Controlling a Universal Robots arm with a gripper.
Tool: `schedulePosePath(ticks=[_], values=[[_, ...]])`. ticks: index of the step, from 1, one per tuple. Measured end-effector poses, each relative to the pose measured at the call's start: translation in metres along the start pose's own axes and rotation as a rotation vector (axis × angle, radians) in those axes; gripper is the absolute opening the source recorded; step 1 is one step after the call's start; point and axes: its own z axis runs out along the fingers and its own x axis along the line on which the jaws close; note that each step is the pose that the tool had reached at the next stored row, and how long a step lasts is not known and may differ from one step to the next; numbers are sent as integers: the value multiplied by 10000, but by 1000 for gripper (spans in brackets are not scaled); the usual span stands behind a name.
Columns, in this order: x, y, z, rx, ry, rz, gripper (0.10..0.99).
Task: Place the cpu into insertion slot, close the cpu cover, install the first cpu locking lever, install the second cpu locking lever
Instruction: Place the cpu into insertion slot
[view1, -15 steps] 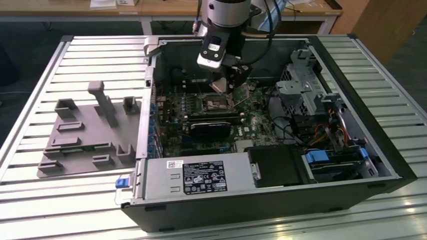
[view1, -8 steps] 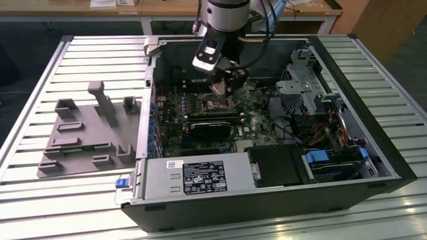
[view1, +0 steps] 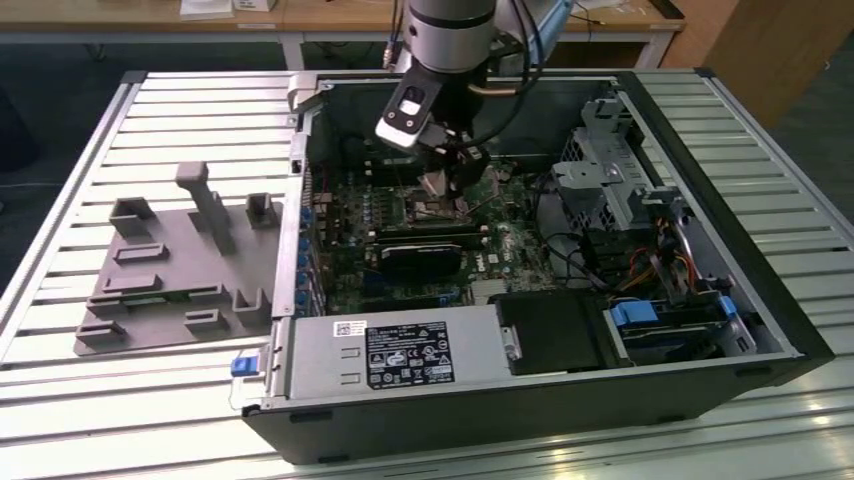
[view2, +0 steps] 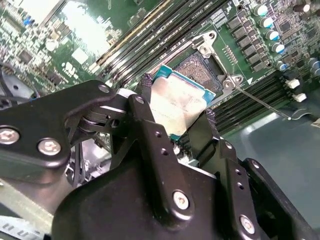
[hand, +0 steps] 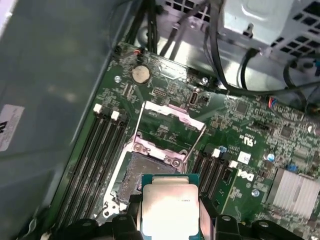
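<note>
**Step 1 in hand: cpu being held over the open socket**

The small, flat, square, silvery-grey cpu (view2: 175, 107) is being pinched by 2 opposite edges between the black fingers (view2: 150, 120) of the end effector (view2: 177, 102). This is being done inside the open black computer case (view1: 534, 430), which is being carried by the slatted metal surface (view1: 160, 110).

In both wrist views the chip is being held near the bare insertion slot (hand: 131, 175), apart from it and not yet seated. The thin silvery square cpu cover (hand: 172, 112) is being shown swung up and open, and a thin wire locking lever (view2: 262, 103) is being shown released beside the socket.

Placement is therefore judged to be the step under way, with the 3 later steps not begun. Seating is judged to be calling for the chip to be squared with the socket, levelled, and lowered without force.
</note>
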Motion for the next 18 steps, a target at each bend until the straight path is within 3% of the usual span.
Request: schedulePosePath(ticks=[18], values=[[19, -42, 198, -3, -157, 2654, 537]])
